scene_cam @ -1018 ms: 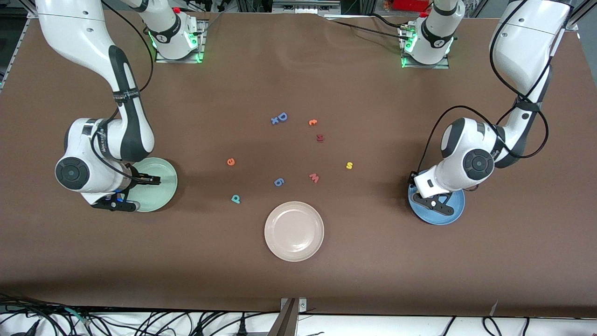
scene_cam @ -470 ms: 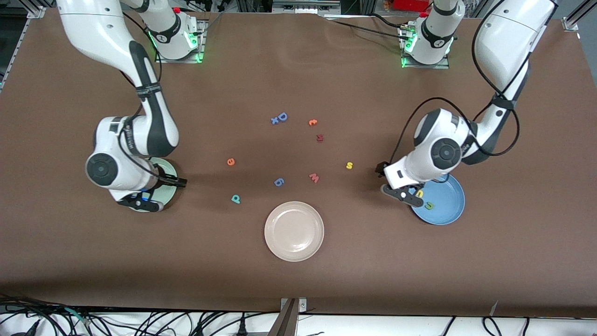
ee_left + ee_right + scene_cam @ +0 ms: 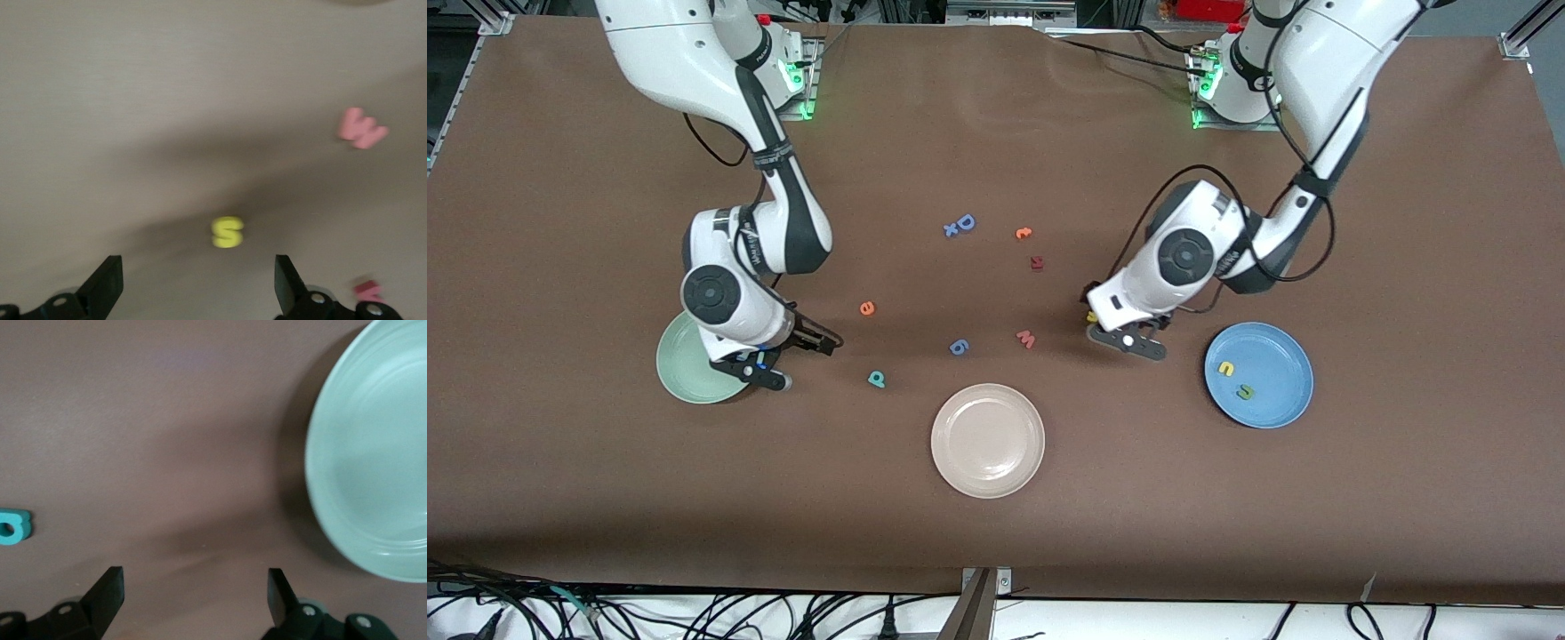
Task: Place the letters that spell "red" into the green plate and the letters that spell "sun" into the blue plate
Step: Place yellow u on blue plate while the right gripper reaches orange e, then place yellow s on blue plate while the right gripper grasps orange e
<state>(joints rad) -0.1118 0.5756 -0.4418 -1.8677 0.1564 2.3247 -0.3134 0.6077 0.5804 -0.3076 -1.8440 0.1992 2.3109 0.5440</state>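
- Front view: blue plate at 4 o'clock holds yellow "u" and green "n"; green plate at 8 o'clock; orange "e" and teal "d" lie on the surface.
- Left wrist view: left gripper open, empty, over yellow "s".
- Right wrist view: right gripper open, empty, between green plate and teal "d".

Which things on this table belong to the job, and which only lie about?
Job: green plate, blue plate, yellow "s", yellow "u", green "n", orange "e", teal "d".
Lying about: beige-white plate, pink "w", blue "D".
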